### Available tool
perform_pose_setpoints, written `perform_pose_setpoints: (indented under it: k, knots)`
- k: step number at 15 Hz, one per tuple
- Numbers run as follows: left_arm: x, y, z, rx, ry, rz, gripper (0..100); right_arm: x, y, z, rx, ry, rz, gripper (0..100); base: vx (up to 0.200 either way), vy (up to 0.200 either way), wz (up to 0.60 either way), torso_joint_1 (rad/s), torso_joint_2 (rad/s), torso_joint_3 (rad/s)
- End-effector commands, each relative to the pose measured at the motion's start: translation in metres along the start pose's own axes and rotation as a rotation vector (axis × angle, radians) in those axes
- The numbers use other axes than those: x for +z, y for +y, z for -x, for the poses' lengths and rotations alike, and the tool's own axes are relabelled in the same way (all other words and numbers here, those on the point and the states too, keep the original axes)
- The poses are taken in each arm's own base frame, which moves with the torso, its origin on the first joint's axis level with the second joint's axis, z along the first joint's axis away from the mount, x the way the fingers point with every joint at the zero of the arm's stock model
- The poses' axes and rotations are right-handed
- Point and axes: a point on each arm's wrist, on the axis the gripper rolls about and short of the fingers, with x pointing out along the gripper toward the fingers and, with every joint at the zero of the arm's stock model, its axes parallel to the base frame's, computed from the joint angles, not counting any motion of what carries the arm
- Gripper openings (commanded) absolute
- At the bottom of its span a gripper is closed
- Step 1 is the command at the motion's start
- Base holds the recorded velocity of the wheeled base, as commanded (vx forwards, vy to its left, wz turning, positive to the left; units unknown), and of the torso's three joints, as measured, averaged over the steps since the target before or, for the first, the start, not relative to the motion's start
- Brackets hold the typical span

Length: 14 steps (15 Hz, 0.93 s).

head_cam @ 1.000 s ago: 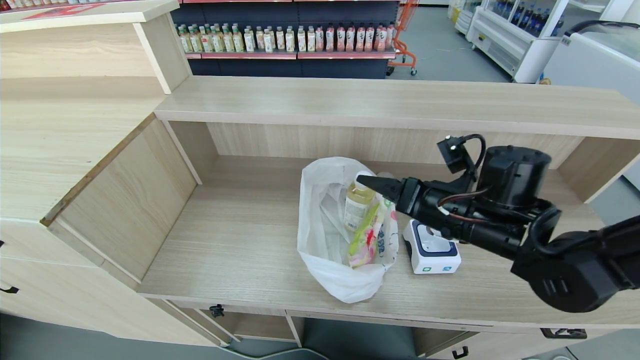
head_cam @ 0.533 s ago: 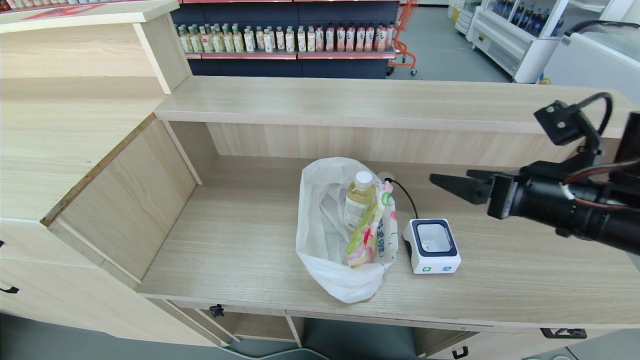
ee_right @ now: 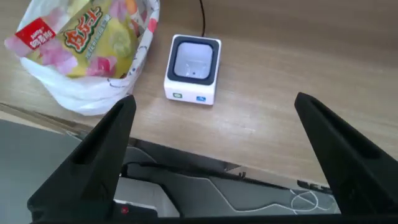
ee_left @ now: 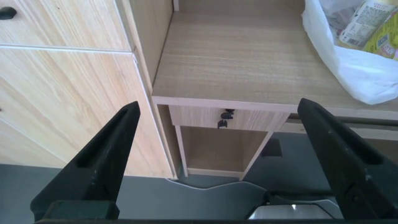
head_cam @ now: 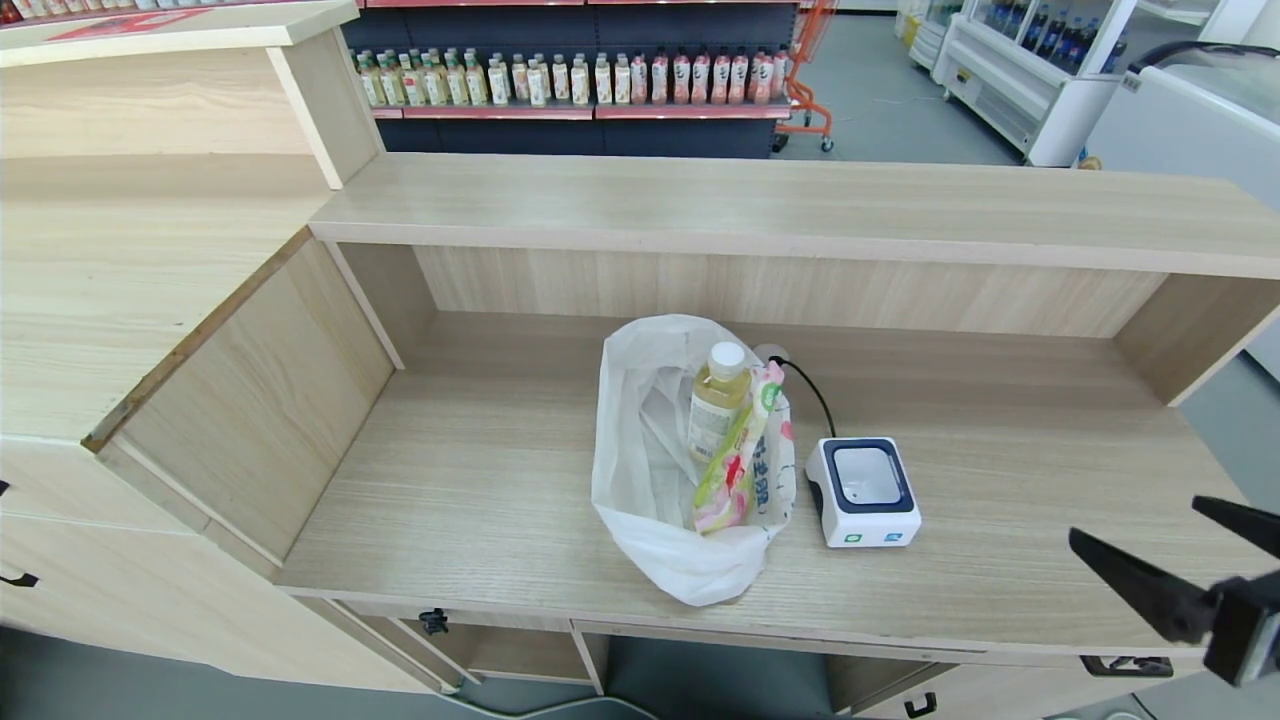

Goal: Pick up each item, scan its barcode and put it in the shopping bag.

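**Desk:** Entry one, the pincers?

**Operator:** I log the right gripper (head_cam: pixel 1137 518) over the front right corner of the work surface (head_cam: pixel 480 470). Its jaws are spread wide and hold nothing. The left gripper (ee_left: pixel 219 107) hangs out past the front edge, toward the left corner and higher than the surface. It is equally wide and also holds nothing.

**Desk:** Goods?

**Operator:** Shopping bag (head_cam: pixel 650 540): mid-surface, mouth open, its bottom close to the front edge. Inside are a bottle (head_cam: pixel 718 400), cap up, and a snack packet (head_cam: pixel 738 465) leaning on it. Scanner (head_cam: pixel 862 490): just beside the bag on its right, with its cable (head_cam: pixel 812 395) running to the back wall.

**Desk:** Room?

**Operator:** I see a broad stretch of wood from the bag to the left side panel (head_cam: pixel 260 420), and another from the scanner to the right edge. A raised ledge (head_cam: pixel 780 205) tops the back wall.
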Motion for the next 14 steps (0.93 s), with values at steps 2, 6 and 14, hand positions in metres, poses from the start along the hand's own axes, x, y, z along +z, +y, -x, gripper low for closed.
perform_pose_setpoints:
  k: [2, 6, 14]
  knots:
    - [0.000, 0.000, 0.000, 0.001, 0.001, 0.000, 100, -0.046, -0.003, 0.050, 0.079, -0.080, -0.035, 100, 0.000, 0.000, 0.00, 0.000, 0.00, 0.000]
    - [0.000, 0.000, 0.000, 0.001, 0.001, 0.000, 100, -0.075, -0.002, 0.074, 0.148, -0.148, -0.043, 100, 0.000, 0.000, 0.00, 0.000, 0.00, 0.000]
    - [0.000, 0.000, 0.000, 0.001, 0.001, 0.000, 100, -0.112, 0.006, 0.100, 0.011, -0.148, -0.049, 100, 0.000, 0.000, 0.00, 0.000, 0.00, 0.000]
